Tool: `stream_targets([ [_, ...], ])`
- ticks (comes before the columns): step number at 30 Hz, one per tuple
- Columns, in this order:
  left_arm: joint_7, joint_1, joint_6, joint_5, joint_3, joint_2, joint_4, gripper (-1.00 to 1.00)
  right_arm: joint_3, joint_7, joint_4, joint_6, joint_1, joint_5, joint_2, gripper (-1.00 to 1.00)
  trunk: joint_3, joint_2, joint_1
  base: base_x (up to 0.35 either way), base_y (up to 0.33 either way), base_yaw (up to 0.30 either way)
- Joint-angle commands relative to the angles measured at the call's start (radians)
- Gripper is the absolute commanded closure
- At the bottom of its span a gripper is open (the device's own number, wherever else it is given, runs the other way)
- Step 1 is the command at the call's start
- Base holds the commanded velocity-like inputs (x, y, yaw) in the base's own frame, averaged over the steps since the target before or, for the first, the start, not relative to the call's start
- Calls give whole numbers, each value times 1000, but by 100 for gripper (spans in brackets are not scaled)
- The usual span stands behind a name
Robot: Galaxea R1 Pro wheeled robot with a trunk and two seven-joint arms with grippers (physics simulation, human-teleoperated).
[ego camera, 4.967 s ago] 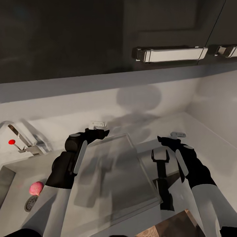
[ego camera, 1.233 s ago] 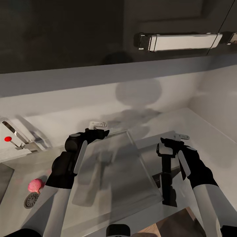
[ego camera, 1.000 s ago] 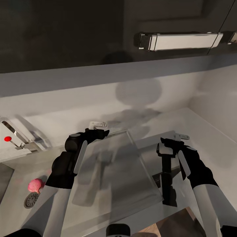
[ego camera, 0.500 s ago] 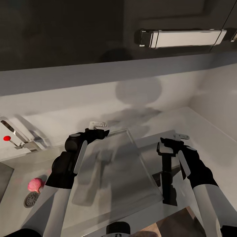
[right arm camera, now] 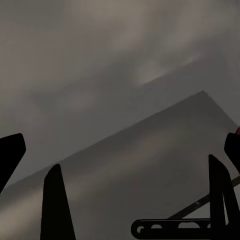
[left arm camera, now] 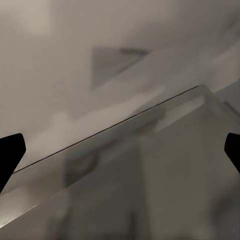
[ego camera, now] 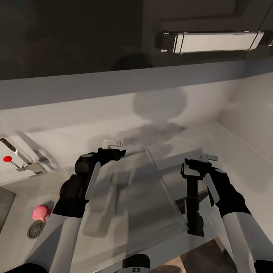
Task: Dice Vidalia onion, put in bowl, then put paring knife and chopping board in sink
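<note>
— Pinkish bulb down there, the Vidalia onion (ego camera: 41, 212), sits in the sink (ego camera: 19, 242) at the near left, just beside the round drain (ego camera: 36, 229).

— So nothing is lifted yet. Both arms hang over the counter (ego camera: 132, 197), well right of it.

— Left end effector (left arm camera: 120, 150) has its fingertips far apart with nothing between them, ready to take something, I'd guess. Right end effector (right arm camera: 120, 150) is spread wide too.

— That dark rack (ego camera: 192, 201) on the counter (ego camera: 235, 151) stands by the right arm. The red tap knob (ego camera: 5, 159) marks the far left.

— I reckon the left arm must swing leftward and down.
</note>
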Motion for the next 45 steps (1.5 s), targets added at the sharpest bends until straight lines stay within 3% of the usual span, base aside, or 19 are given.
stream_targets([
  [1, -3, -1, 5, 0, 1, 0, -1, -100, -2, 3, -1, 5, -1, -3, 0, -100, -2, -2, 1, 0, 0, 0],
  [45, -3, -1, 5, 0, 1, 0, -1, -100, -2, 3, -1, 2, -1, -3, 0, -100, -13, -2, 1, 0, 0, 0],
])
